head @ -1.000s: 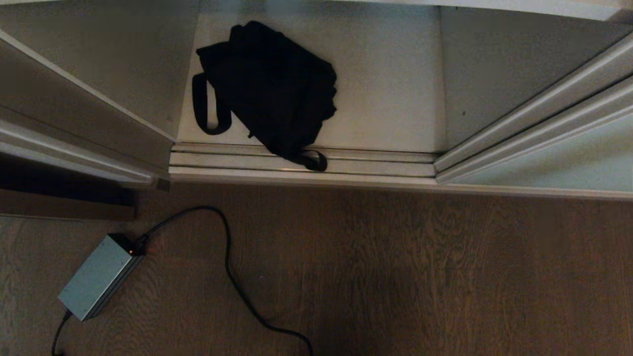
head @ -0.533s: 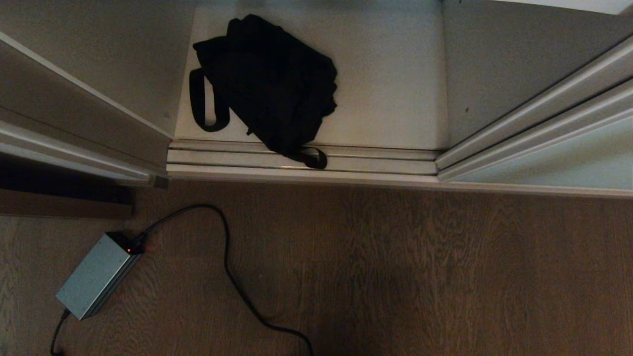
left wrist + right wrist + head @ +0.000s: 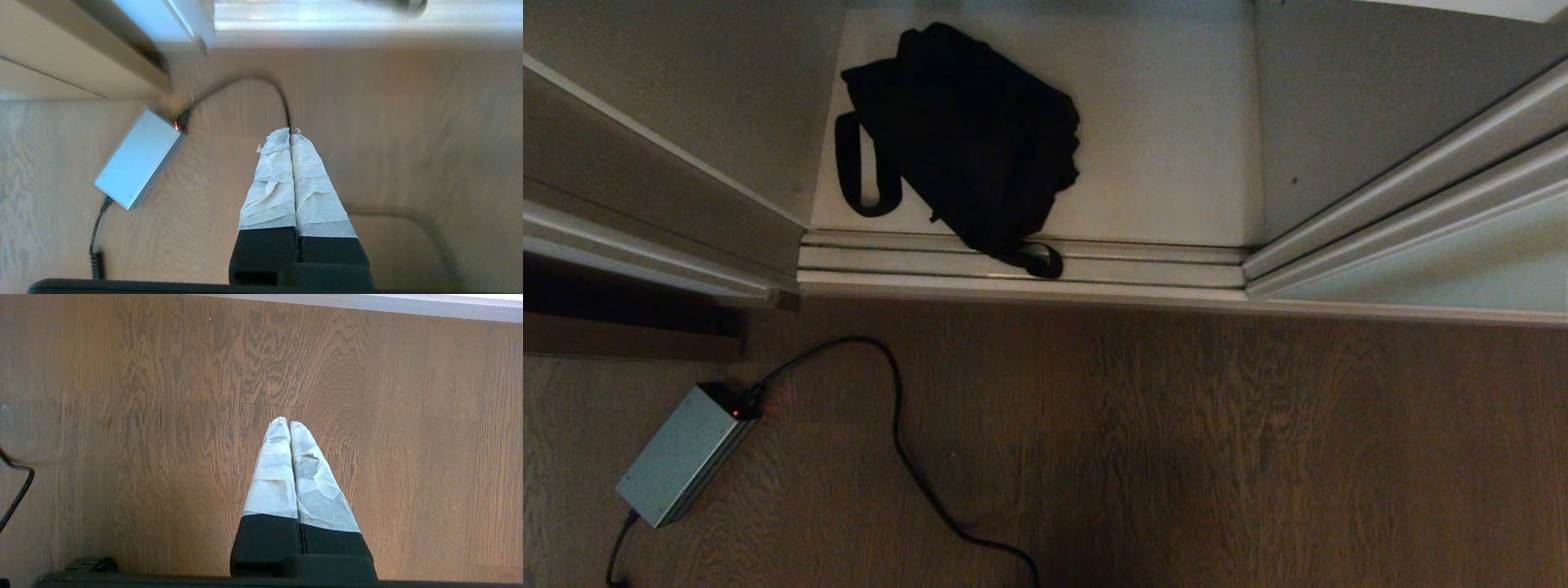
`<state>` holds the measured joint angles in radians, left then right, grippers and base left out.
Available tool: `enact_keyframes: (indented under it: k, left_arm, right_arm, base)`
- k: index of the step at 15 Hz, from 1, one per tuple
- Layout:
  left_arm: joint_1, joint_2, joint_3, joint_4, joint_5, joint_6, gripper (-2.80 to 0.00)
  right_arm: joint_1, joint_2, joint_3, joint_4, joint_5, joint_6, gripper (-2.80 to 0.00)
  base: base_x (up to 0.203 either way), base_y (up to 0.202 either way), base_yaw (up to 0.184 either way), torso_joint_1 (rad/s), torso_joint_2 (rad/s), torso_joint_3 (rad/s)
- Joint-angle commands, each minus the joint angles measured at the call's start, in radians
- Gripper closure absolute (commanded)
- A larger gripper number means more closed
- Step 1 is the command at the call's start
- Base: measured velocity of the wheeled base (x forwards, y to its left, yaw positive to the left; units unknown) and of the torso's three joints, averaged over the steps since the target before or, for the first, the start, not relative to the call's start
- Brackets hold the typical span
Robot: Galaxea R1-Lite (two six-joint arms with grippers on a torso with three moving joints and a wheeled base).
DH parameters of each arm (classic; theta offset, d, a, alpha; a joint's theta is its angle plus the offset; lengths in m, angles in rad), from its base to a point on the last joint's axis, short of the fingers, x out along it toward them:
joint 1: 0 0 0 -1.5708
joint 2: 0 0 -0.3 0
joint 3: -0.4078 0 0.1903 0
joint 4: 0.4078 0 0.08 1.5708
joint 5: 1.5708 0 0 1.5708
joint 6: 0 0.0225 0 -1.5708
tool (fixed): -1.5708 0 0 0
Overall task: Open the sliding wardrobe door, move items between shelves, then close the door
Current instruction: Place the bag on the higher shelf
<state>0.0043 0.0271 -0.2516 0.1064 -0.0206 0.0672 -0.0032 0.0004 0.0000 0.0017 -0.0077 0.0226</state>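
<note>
A floppy black fabric bag (image 3: 968, 139), one of the items, lies on the lowest of the shelves (image 3: 1168, 131), an off-white board inside the open wardrobe. One strap loop hangs over the ridged floor track (image 3: 1143, 269). The sliding wardrobe door (image 3: 1445, 265), pale mint glass in a cream frame, stands pushed aside at the right. Neither arm shows in the head view. My left gripper (image 3: 290, 132) is shut and empty above the wooden floor, short of the track. My right gripper (image 3: 288, 424) hangs shut and empty over bare floorboards.
A grey power brick (image 3: 682, 465) lies on the wooden floor at the front left, and it also shows near the left gripper as the power brick (image 3: 139, 159). Its black cable (image 3: 898, 433) curves across the floor. An off-white wardrobe wall (image 3: 670, 196) bounds the opening on the left.
The head view has shifted a little, so the whole scene sits slightly higher in the picture. The bag, door and power brick have kept their places.
</note>
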Motion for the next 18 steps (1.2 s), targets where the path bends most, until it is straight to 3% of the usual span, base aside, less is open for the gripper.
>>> enact_keyframes:
  k: [1,7,10,13,16,18]
  left_arm:
    - [0.0,0.164,-0.162,0.08,-0.001,-0.096,0.0]
    - [-0.007,0.799,-0.368,0.132,-0.028,-0.581,0.0]
    - [-0.009,1.013,-0.413,0.119,-0.083,-0.752,0.0]
    - [-0.01,1.18,-0.425,0.034,-0.113,-0.853,0.0]
    - [-0.01,1.367,-0.46,-0.073,-0.123,-0.888,0.0]
    - [-0.01,1.486,-0.53,-0.129,-0.165,-0.896,0.0]
  right_arm:
    - [0.0,-0.002,0.001,0.0,0.0,0.0,0.0]
    - [0.0,-0.002,0.0,0.0,0.0,0.0,0.0]
    - [0.0,-0.002,0.0,0.0,0.0,0.0,0.0]
    - [0.0,-0.002,0.0,0.0,0.0,0.0,0.0]
    - [0.0,-0.002,0.001,0.0,0.0,0.0,0.0]
    - [0.0,-0.002,0.001,0.0,0.0,0.0,0.0]
  base:
    - [0.0,0.0,0.0,0.0,0.0,0.0]
    - [0.0,0.0,0.0,0.0,0.0,0.0]
    - [0.0,0.0,0.0,0.0,0.0,0.0]
    - [0.0,0.0,0.0,0.0,0.0,0.0]
    - [0.0,0.0,0.0,0.0,0.0,0.0]
    - [0.0,0.0,0.0,0.0,0.0,0.0]
